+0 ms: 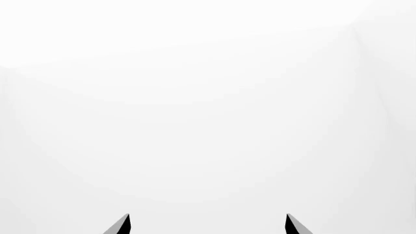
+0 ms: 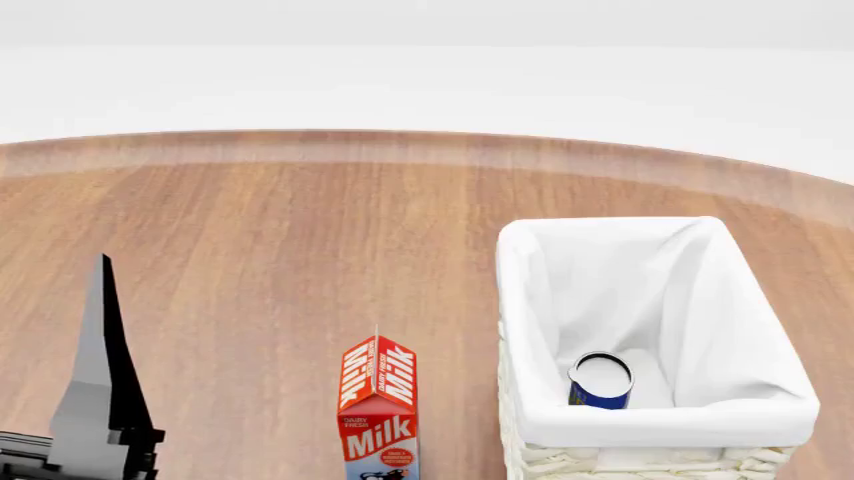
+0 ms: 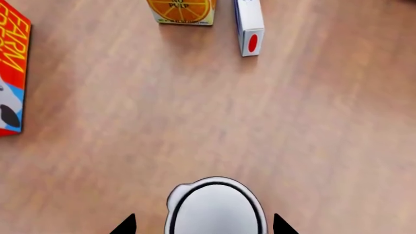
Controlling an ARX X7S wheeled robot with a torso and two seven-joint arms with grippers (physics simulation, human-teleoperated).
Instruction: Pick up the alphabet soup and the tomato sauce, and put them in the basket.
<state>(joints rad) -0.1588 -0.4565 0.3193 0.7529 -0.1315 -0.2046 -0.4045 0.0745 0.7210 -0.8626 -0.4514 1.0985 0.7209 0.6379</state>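
The basket (image 2: 747,400), whitish wicker with a white cloth lining, stands at the right of the head view. The alphabet soup (image 2: 601,380), a blue can with a silvery top, stands upright inside it near the front wall. In the right wrist view a can with a silvery top (image 3: 215,207) sits on the wood, label hidden; it is likely the tomato sauce. My right gripper (image 3: 204,225) is open, its tips on either side of this can with a gap on each. My left gripper (image 1: 208,223) is open and empty against plain white; both fingers show low in the view.
A red milk carton (image 2: 378,410) stands just left of the basket. An orange juice carton (image 3: 182,10), a white-and-blue box with a red spot (image 3: 249,27) and a red carton (image 3: 11,73) lie beyond the can. The wooden table's far edge (image 2: 427,140) curves across the back.
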